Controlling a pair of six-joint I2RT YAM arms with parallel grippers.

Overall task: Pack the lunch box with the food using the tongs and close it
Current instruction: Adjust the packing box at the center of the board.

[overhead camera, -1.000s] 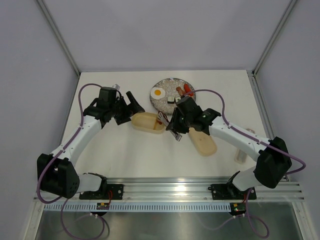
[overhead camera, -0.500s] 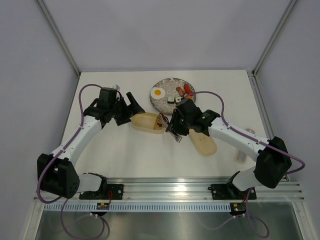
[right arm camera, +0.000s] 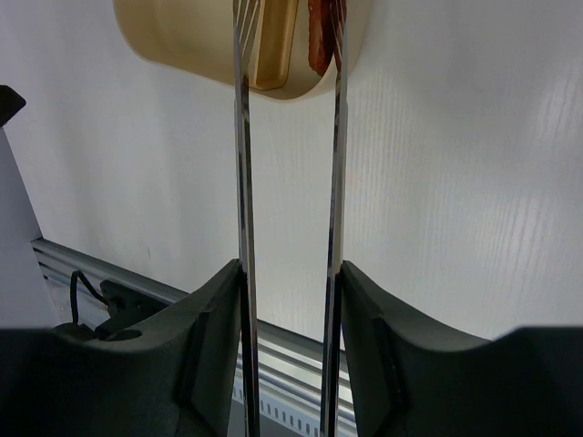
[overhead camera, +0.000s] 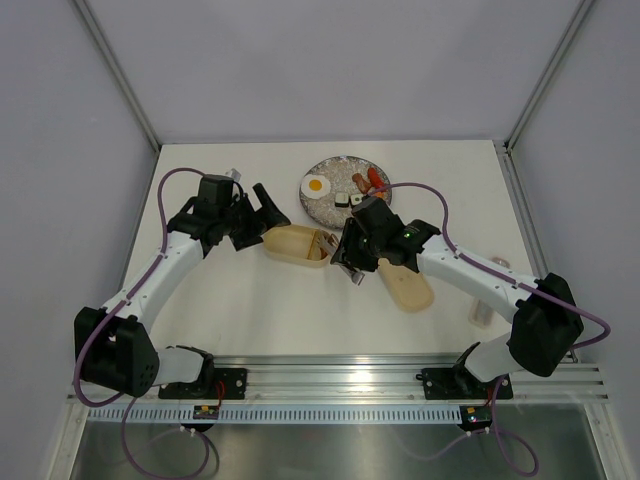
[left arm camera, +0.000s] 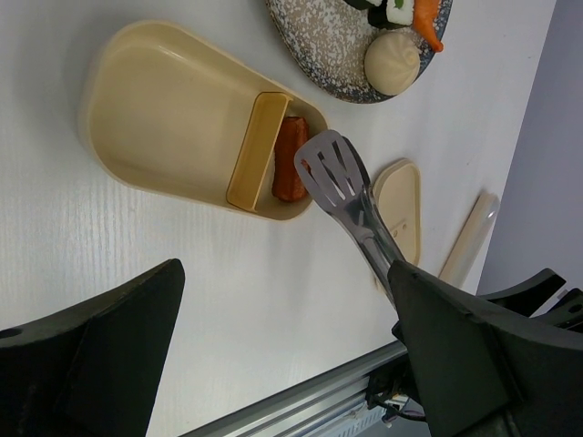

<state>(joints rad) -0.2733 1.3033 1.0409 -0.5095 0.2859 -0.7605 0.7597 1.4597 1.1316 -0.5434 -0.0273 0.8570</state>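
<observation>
**Tongs Poised Over Sausage in Half-Packed Lunch Box**

The right claw (right arm camera: pixel 289 273) clamps the tongs (left arm camera: pixel 351 196) across both long arms, well back from the blades. This looks like the right place to hold them, since a squeeze there should close the tips. The slim polished metal appears stiff, springy and probably slippery.

The blades stand apart over the small end compartment of the lunch box (left arm camera: pixel 173 127), where a sausage (left arm camera: pixel 290 170) lies. Whether metal touches it cannot be told.

The box sits mid-tabletop (overhead camera: pixel 250 310), just beside the plate (left arm camera: pixel 319 41). It is likely light plastic that would slide if nudged. Its lid (overhead camera: pixel 405 283) lies apart, under the right forearm.

The right arm reaches in from its base with the wrist angled toward the box. The left arm bends inward, and the left claw (overhead camera: pixel 262 218) gapes wide and empty at the box's far end.
</observation>
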